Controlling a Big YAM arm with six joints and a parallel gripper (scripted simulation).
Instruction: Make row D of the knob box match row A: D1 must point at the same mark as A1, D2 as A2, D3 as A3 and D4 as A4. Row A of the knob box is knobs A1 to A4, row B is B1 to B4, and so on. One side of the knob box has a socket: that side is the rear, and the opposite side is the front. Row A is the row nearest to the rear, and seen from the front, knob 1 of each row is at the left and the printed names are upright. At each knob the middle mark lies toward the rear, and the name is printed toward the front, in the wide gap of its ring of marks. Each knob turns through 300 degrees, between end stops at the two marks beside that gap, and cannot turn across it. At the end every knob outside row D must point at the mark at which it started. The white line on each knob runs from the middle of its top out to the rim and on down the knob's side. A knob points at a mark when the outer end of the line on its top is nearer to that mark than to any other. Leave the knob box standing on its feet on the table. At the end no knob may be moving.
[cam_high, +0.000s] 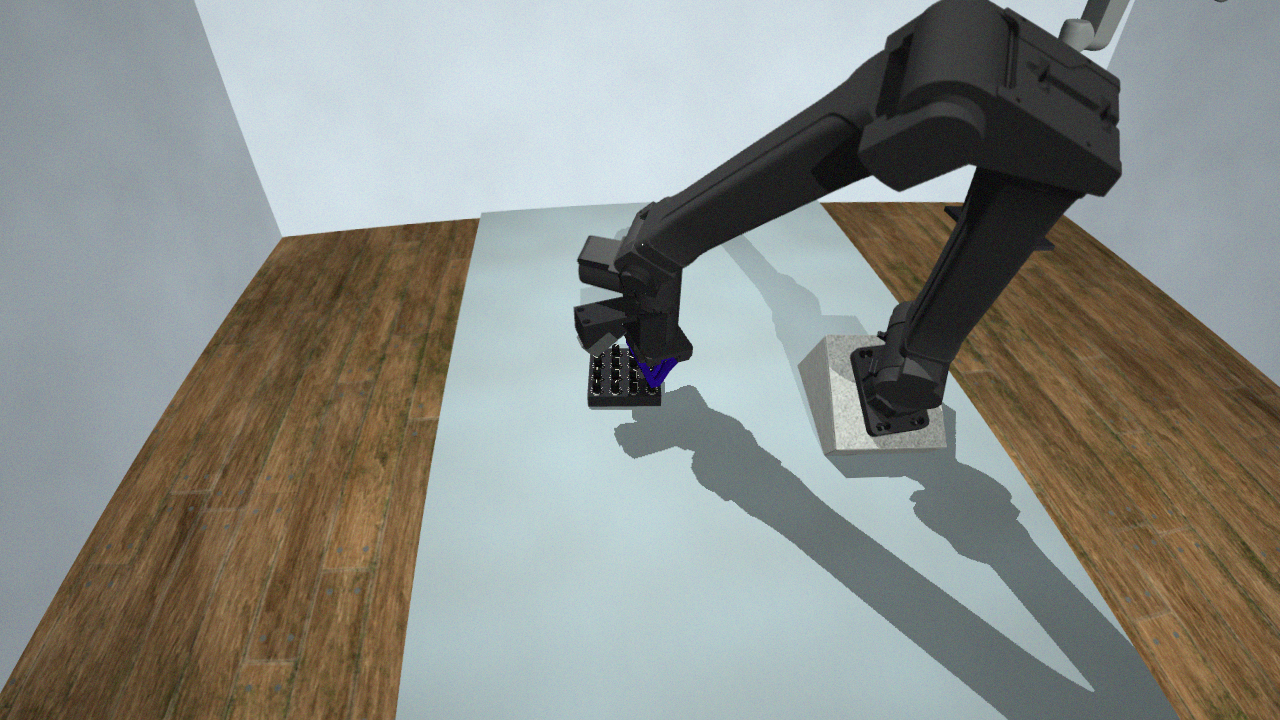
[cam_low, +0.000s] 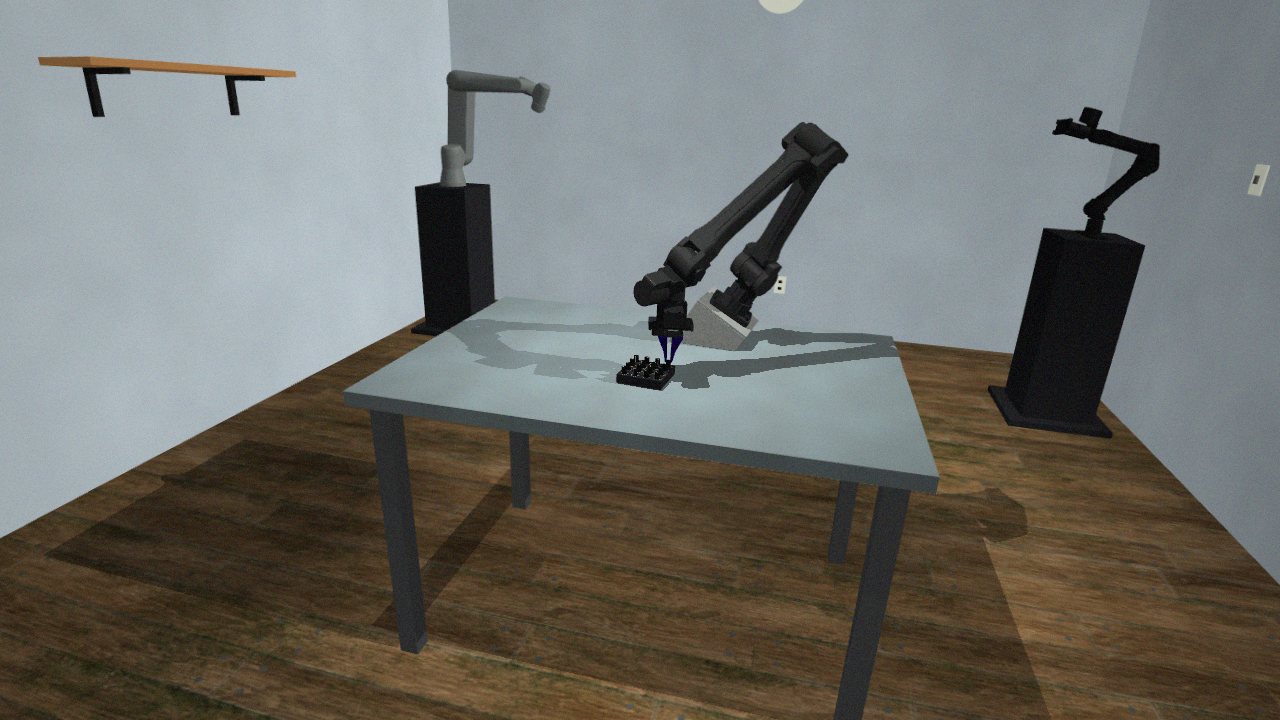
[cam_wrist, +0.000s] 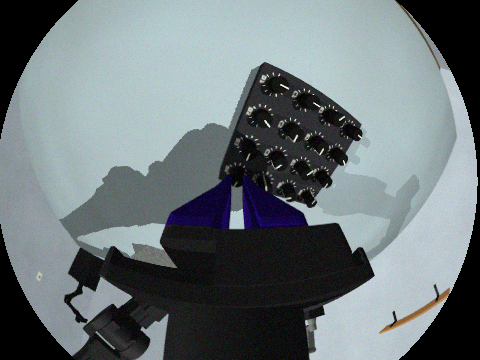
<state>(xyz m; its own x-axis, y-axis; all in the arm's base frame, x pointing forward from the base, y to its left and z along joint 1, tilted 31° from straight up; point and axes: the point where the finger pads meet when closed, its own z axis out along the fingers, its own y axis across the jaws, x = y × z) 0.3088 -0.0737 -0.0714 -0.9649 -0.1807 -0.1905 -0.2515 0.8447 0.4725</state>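
We had the gripper (cam_high: 654, 384) (cam_low: 668, 361) (cam_wrist: 237, 181) closed narrowly on knob D4 (cam_wrist: 236, 181), at the front corner of the knob box (cam_high: 623, 401) (cam_low: 640, 383) (cam_wrist: 274, 124), which sat on the table (cam_high: 537, 537) (cam_low: 581, 407) (cam_wrist: 150, 75) beneath our arm (cam_high: 760, 183) (cam_low: 747, 205), well apart from the pale mounting block (cam_high: 839, 429) (cam_low: 713, 329).

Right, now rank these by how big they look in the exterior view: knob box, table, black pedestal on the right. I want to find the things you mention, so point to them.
1. Table (cam_high: 537, 555) (cam_low: 581, 402) (cam_wrist: 150, 75)
2. Black pedestal on the right (cam_low: 1065, 331) (cam_wrist: 87, 269)
3. Knob box (cam_high: 623, 401) (cam_low: 639, 381) (cam_wrist: 283, 108)
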